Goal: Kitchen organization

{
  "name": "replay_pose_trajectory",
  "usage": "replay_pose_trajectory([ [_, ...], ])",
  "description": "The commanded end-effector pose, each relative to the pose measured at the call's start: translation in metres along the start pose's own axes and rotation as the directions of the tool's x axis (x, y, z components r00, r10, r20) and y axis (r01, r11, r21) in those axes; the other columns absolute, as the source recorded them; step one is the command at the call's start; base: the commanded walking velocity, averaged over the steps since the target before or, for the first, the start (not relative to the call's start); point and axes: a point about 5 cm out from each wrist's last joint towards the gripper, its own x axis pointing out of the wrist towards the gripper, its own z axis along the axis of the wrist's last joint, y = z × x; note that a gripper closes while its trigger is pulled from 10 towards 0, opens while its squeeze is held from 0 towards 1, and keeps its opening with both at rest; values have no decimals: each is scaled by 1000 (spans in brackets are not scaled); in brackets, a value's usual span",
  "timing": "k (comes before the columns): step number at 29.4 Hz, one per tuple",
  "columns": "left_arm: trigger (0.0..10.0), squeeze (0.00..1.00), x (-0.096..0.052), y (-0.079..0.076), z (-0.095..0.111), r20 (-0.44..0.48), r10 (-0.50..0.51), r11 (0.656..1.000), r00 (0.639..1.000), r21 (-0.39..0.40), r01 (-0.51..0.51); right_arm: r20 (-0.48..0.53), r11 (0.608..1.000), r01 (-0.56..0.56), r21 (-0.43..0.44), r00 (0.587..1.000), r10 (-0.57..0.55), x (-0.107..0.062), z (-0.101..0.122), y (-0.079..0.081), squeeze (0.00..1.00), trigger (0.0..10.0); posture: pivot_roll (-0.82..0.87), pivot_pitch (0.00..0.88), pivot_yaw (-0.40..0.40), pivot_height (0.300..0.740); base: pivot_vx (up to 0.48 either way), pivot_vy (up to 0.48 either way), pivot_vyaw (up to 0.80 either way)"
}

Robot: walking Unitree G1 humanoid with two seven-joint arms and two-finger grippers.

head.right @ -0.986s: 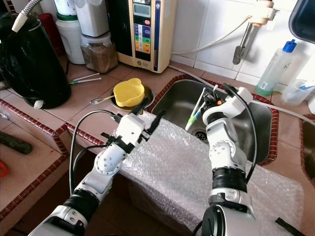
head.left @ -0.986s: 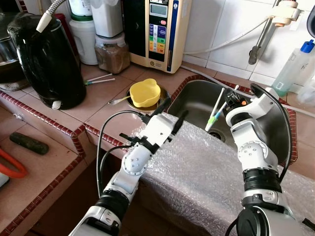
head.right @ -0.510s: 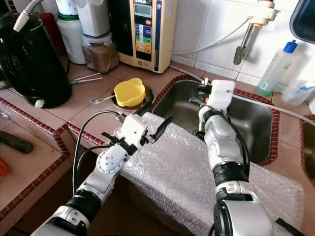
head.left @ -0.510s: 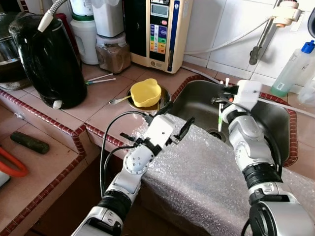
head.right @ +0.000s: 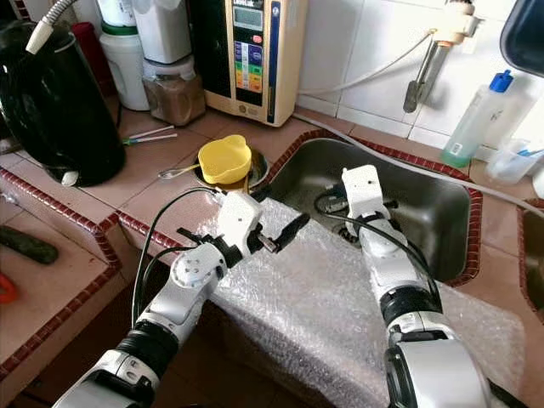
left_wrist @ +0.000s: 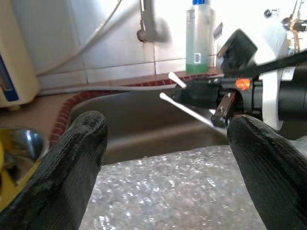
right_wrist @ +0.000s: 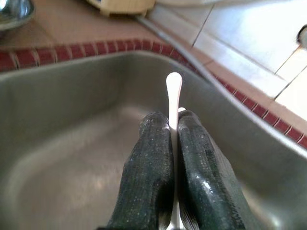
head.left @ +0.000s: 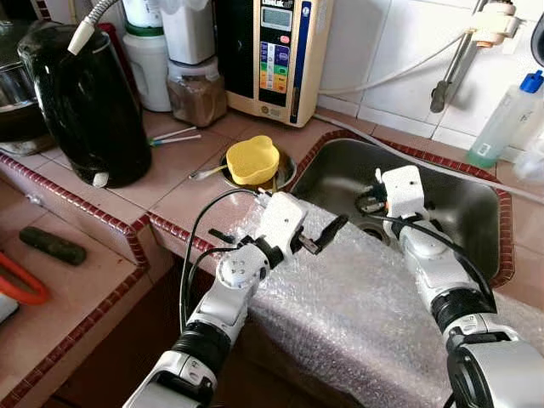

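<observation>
My right gripper (right_wrist: 173,129) is down inside the steel sink (head.left: 463,208), shut on thin white utensil handles (right_wrist: 173,96); what is on their other ends is hidden. The left wrist view shows the same white handles (left_wrist: 178,82) sticking out of that gripper. My left gripper (head.left: 308,223) hovers open over the bubble wrap (head.left: 357,289) draped on the counter's front edge, just left of the sink, with nothing between its fingers (left_wrist: 72,158).
A yellow cup (head.left: 253,159) sits in a steel dish with a spoon left of the sink. Two white sticks (head.left: 174,136), a black kettle (head.left: 81,102), jars and a water purifier (head.left: 276,51) stand behind. A tap (head.left: 450,59) and clear bottle (head.left: 501,119) line the back wall.
My right gripper has swung down and forward into the sink with the white handles, which earlier stood upright. The left gripper shifted slightly right over the bubble wrap.
</observation>
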Motion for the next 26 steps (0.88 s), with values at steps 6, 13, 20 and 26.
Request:
replay_pose_trajectory([
  [6, 10000, 1000, -1, -3, 1, -29, -40, 999, 999, -4, 39, -34, 999, 2, -38, 999, -3, 0, -5, -1, 1000, 10000, 35, 0, -22, 740, 0, 0, 0],
  [13, 10000, 1000, -2, -4, -1, -47, -43, 999, 998, -10, 42, -32, 999, 0, -42, 999, -2, 0, -6, 1, 1000, 10000, 33, 0, -21, 740, 0, 0, 0],
  [20, 10000, 1000, -2, 0, 1, -46, 1, 1000, 999, 15, 0, -18, 999, 18, -44, 1000, -19, 0, -6, -1, 1000, 10000, 33, 0, -24, 740, 0, 0, 0],
  [26, 10000, 1000, -3, 24, 15, 23, 171, 981, 985, 87, -172, 114, 997, 73, 29, 991, -75, 4, 18, -7, 1000, 10000, 33, 0, -25, 740, 0, 0, 0],
])
